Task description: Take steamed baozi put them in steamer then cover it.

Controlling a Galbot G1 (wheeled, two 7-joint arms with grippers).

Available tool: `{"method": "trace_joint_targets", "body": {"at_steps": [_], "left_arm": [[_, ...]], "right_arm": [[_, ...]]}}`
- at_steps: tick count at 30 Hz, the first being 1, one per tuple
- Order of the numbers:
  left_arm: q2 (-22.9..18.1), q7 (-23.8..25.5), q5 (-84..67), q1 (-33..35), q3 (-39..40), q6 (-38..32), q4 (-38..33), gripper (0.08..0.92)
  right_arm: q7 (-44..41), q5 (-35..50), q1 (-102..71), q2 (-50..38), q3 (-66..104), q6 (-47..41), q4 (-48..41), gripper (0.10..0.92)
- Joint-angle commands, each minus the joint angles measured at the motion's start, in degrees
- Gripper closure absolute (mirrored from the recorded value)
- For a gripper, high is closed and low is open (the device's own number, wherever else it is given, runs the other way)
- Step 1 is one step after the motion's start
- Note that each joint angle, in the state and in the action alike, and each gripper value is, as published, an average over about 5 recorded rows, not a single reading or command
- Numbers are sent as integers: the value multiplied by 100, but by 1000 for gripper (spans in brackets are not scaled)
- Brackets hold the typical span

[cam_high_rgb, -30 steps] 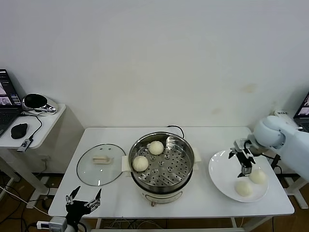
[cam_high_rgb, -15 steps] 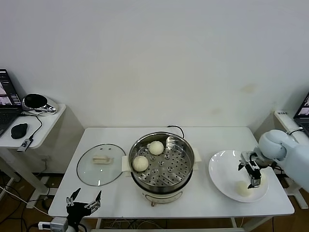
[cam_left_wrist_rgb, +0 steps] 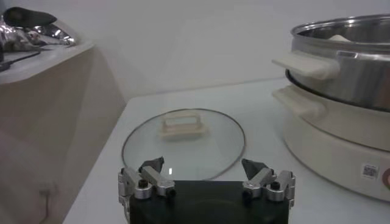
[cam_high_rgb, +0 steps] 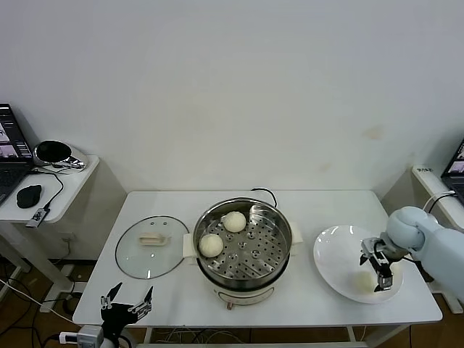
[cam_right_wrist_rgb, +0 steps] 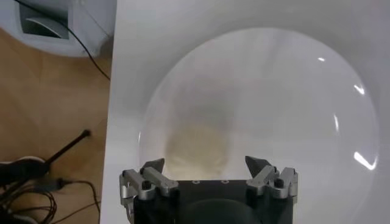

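Note:
The steamer (cam_high_rgb: pixel 243 250) stands mid-table with two steamed baozi inside, one at the back (cam_high_rgb: pixel 234 221) and one at the left (cam_high_rgb: pixel 211 245). On the white plate (cam_high_rgb: pixel 335 254) to the right, another baozi (cam_high_rgb: pixel 362 280) lies under my right gripper (cam_high_rgb: pixel 378 270). That gripper is low over the plate and open. In the right wrist view the bun (cam_right_wrist_rgb: pixel 198 149) sits just ahead of the right gripper (cam_right_wrist_rgb: pixel 206 162), between the lines of its spread fingers, on the plate (cam_right_wrist_rgb: pixel 286 97). My left gripper (cam_high_rgb: pixel 127 304) hangs open above the table's front left corner.
The glass lid (cam_high_rgb: pixel 151 246) with its cream handle lies flat left of the steamer; in the left wrist view the lid (cam_left_wrist_rgb: pixel 183 146) is ahead of the left gripper (cam_left_wrist_rgb: pixel 203 164), with the steamer (cam_left_wrist_rgb: pixel 347 73) beside it. A side table (cam_high_rgb: pixel 43 185) with a laptop stands far left.
My right gripper has moved down and toward the plate's near right part, settling over the buns; one bun that showed earlier is now hidden behind it. The left arm has not moved.

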Motion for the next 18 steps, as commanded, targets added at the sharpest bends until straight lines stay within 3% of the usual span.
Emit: {"method": "trace_joint_targets", "body": {"at_steps": [1,12,18], "left_arm": [[6,4,6,0,7,3,14,177],[6,2,0,-21,9,6,58,177],[1,2,2,-18,20,5,65,177]], "right_arm": [[32,-90,-129,56,70,46,-111,203],[44,-103,-160,88,88,18,-134,207],[64,-35,-149,106,102,-2,-149,334]]}}
